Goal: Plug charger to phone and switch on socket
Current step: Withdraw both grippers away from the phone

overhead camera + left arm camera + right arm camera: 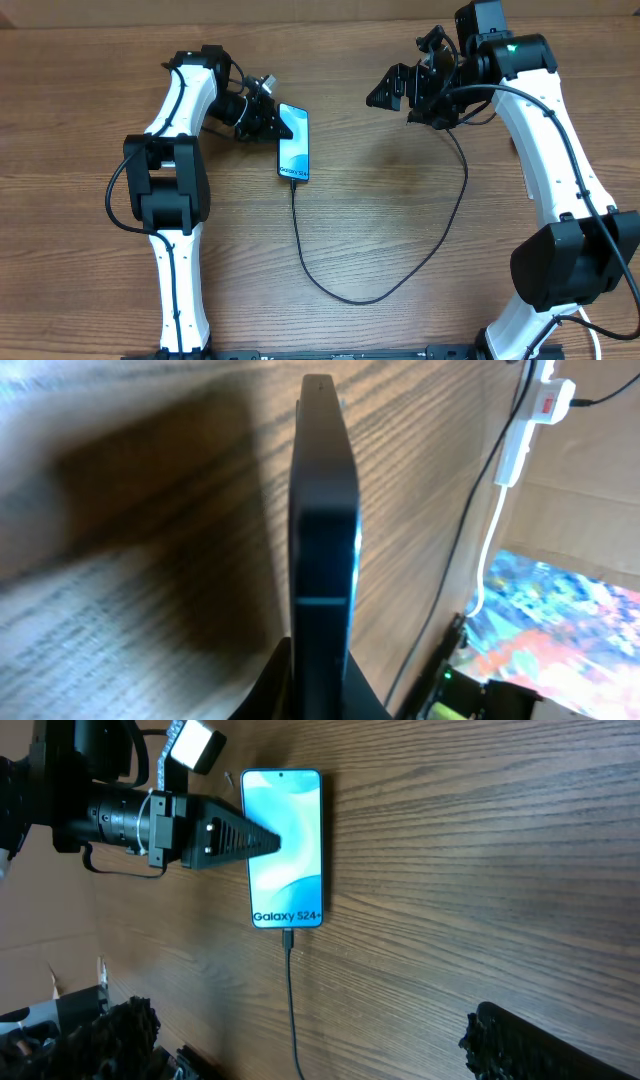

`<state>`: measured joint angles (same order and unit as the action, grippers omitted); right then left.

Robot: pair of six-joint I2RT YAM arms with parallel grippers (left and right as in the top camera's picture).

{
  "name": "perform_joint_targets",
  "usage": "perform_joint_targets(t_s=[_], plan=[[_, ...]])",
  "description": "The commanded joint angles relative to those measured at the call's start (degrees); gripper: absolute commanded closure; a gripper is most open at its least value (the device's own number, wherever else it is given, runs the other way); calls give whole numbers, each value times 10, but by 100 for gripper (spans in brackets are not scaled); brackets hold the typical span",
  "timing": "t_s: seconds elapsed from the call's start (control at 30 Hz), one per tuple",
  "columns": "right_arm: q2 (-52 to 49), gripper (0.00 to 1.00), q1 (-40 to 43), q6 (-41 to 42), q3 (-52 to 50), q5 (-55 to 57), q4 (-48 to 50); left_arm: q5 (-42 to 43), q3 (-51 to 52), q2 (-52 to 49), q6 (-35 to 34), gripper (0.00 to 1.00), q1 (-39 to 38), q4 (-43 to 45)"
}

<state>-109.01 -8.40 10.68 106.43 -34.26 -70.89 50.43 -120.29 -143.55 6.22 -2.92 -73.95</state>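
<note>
Your wooden tabletop [400,230] lies under it all. Your left end effector [280,125] is clamped on the phone's side facing the left edge. Your right end effector [392,100] hangs near the far edge, right of centre, fingers spread wide and holding nothing. The socket [528,422], white with a red switch, shows only in the left wrist view, beside a tabletop edge. The phone [296,150] is held screen-up near the far edge, left of centre. The charger [291,1000] is plugged into its bottom end and loops toward the near edge, then toward the right arm.
</note>
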Motion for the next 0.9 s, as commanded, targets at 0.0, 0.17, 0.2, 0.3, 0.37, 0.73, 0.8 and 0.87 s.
perform_joint_targets(t_s=[0.0, 0.17, 0.2, 0.3, 0.37, 0.73, 0.8, 0.87], plan=[[23, 0, -2, -2, -3, 1, -3, -35, -6, 4, -7, 91, -7, 6], [23, 0, -2, -2, -3, 1, -6, -53, -6, 4, -7, 88, -11, 7], [23, 0, -2, -2, -3, 1, -6, -57, -6, 4, -7, 82, -12, 7], [23, 0, -2, -2, -3, 2, -6, -72, -6, 4, -9, 76, -14, 8], [23, 0, -2, -2, -3, 2, -8, -84, -6, 4, -11, 73, -14, 8], [23, 0, -2, 31, -3, 97, -29, -201, -6, 4, -41, 50, -13, 7], [23, 0, -2, 31, -3, 101, -30, -209, -6, 4, -41, 48, -13, 7], [23, 0, -2, 31, -3, 103, -30, -210, -6, 4, -41, 46, -13, 7]])
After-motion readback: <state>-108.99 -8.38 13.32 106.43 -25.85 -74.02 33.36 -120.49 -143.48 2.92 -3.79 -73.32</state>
